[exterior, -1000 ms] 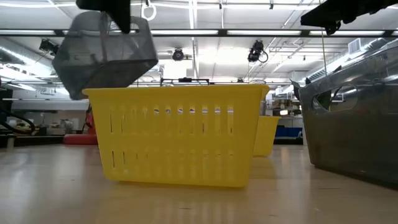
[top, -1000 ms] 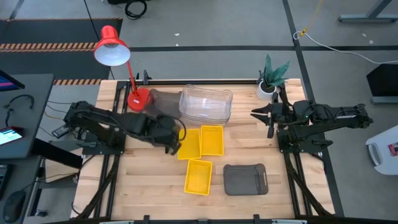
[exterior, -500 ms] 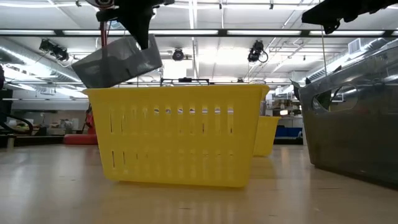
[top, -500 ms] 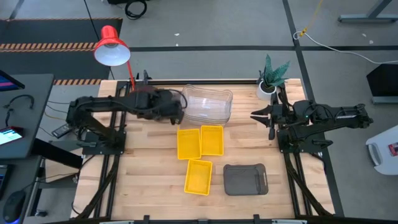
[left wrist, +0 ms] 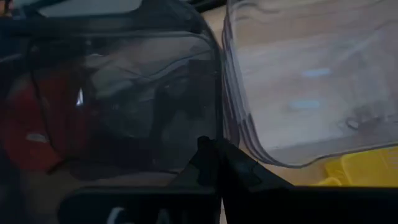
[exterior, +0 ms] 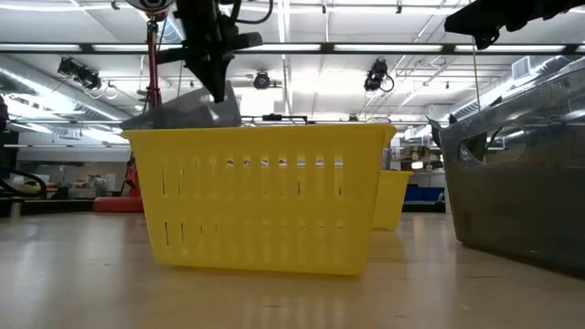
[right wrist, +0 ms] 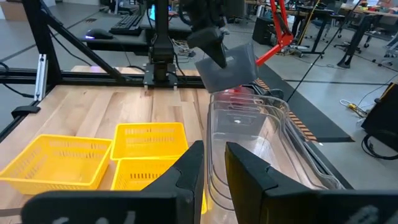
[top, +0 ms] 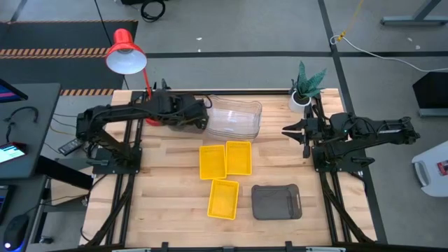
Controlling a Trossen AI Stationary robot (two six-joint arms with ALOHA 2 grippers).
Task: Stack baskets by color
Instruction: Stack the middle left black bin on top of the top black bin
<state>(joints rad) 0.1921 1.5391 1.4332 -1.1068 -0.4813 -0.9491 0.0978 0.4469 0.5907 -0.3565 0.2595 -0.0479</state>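
The left gripper (top: 190, 115) pinches a dark grey basket (right wrist: 229, 67) aloft at the table's far side, beside the clear baskets (top: 234, 117). Judged step: carrying it for setting down; next, lower it squarely onto the table. The right gripper (top: 292, 129) waits, fingers parted.
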